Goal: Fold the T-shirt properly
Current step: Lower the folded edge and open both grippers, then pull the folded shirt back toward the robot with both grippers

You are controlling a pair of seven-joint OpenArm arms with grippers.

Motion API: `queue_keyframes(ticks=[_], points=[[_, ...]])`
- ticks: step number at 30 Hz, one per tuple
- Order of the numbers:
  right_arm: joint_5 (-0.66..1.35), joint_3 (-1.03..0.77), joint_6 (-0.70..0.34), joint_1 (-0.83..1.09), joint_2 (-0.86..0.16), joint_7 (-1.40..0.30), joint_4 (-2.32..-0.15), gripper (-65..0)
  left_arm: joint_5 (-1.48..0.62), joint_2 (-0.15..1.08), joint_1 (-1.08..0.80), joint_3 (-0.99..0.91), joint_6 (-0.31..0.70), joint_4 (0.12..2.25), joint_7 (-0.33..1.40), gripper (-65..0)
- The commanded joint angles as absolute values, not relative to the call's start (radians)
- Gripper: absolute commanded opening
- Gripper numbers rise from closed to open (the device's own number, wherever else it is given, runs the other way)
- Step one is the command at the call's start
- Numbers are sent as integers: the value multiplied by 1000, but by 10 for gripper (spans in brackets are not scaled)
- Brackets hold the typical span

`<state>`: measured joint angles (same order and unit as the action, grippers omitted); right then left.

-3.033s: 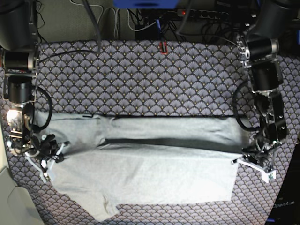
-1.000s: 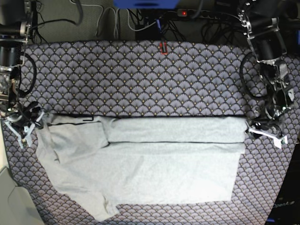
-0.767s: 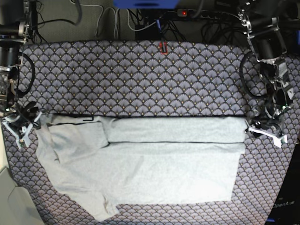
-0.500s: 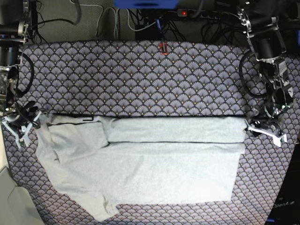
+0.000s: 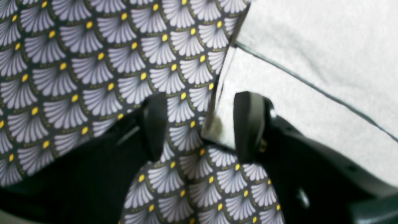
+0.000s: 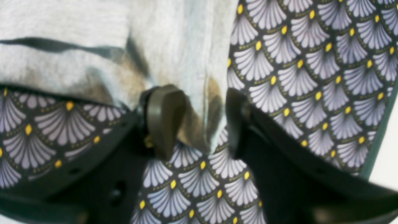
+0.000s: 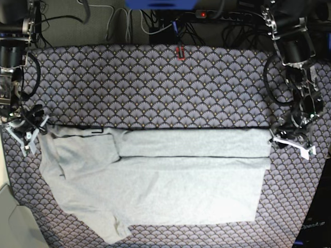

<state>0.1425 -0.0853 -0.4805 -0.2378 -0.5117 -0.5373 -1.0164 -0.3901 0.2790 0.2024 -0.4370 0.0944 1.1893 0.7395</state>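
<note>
The light grey T-shirt (image 7: pixel 170 186) lies flat on the patterned tablecloth (image 7: pixel 155 82), its far edge folded toward me in a long band. My left gripper (image 7: pixel 292 142) sits at the shirt's right end; in the left wrist view it (image 5: pixel 200 127) is open, and a corner of the shirt (image 5: pixel 311 62) lies between the jaws without being pinched. My right gripper (image 7: pixel 27 135) is at the shirt's left sleeve. In the right wrist view it (image 6: pixel 200 119) straddles a corner of the shirt (image 6: pixel 93 46), jaws still apart.
Cables and a power strip (image 7: pixel 207 15) run along the far table edge, with a small red clip (image 7: pixel 180 52) on the cloth. A pale surface (image 7: pixel 15 222) shows at the near left corner. A dark object (image 7: pixel 315 227) sits at the near right.
My right gripper has shifted toward the far side at the sleeve and its jaws have opened around the cloth. The left gripper has also moved toward the far side and opened.
</note>
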Motion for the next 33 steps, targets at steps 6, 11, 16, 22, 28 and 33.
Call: queue_keyframes(ticks=[6,11,16,22,28,33], points=[[148,-94,-479,-259,-501,-527,-1030,-650,-397,292,229,-435,97,1204,720,-318],[148,-94,-479,-243,-492,-522,-1030,-650,-395,288,232,-435,97,1198,719,-318],[148,-94,-479,-242,-487,-521,-1030,-650,-395,263,234,-435,97,1132,719,-318],[148,-93,-479,-246,-487,-526,-1030,-650,-392,262,242,-415,97,1082,659,-318],[148,-93,-479,-245,-487,-526,-1030,-650,-398,263,246,-361,97,1012,610,-319],[148,-93,-479,-243,-489,-527,-1030,-650,-400,240,246,-364,97,1018,618,-346]])
